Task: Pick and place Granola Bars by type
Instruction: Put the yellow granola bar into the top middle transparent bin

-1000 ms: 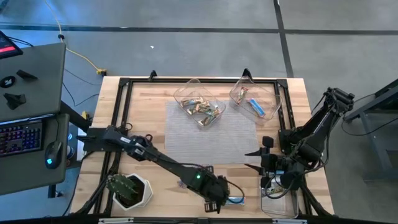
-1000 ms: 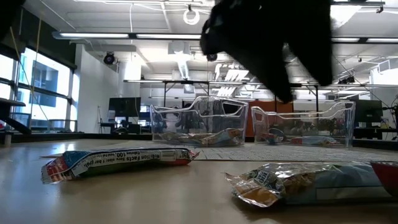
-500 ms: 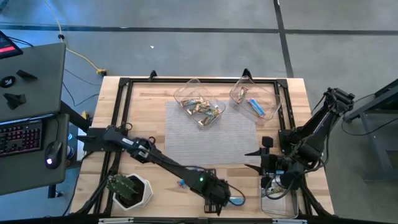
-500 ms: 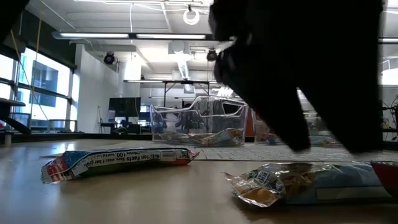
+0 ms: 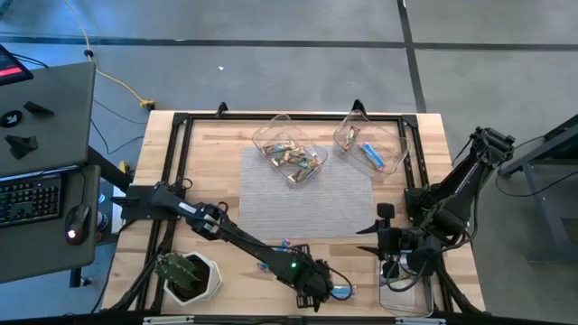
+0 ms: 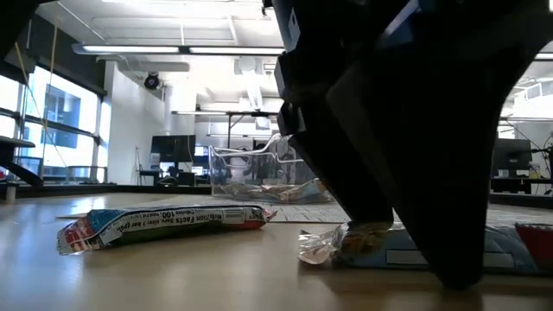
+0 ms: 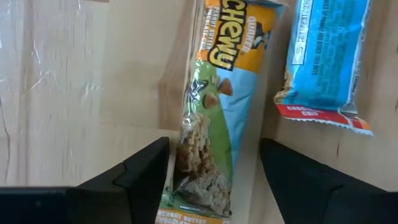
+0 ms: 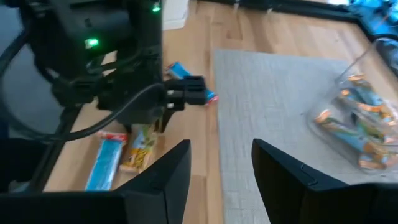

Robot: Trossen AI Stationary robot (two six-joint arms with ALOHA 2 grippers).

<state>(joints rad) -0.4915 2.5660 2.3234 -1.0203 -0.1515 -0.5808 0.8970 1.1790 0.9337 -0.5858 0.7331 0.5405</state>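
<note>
The left tool (image 7: 211, 180) is down at the bench (image 5: 217, 144) near its front edge, its fingers (image 7: 140, 171) spread wide on either side of a yellow and green granola bar (image 7: 214, 118) that lies flat on the wood between them; the fingers straddle the bar's lower end without having closed on it. Just beside that bar, outside one finger, lies a blue granola bar (image 7: 329, 59) with a red end, also flat on the wood. In the low view the left tool fills much of the right half of the frame, its dark fingers touching down around the yellow bar (image 6: 363, 246), and another blue bar (image 6: 160, 223) rests off to one side of it. In the right wrist view a further small blue bar (image 8: 186, 78) lies just beyond the left tool, close to the edge of a grey mat (image 5: 307, 194). The right tool (image 5: 372, 236) hovers off to the side of the left one, near the mat's corner, its fingers (image 8: 161, 180) parted and holding nothing. Farthest from both tools, at the back of the mat, stand two clear bins: one (image 5: 289, 144) holds a heap of tan and gold bars (image 5: 293, 160), the other (image 5: 372, 140) holds a blue bar (image 5: 372, 155) and a tan-brown one (image 5: 350, 137).
</note>
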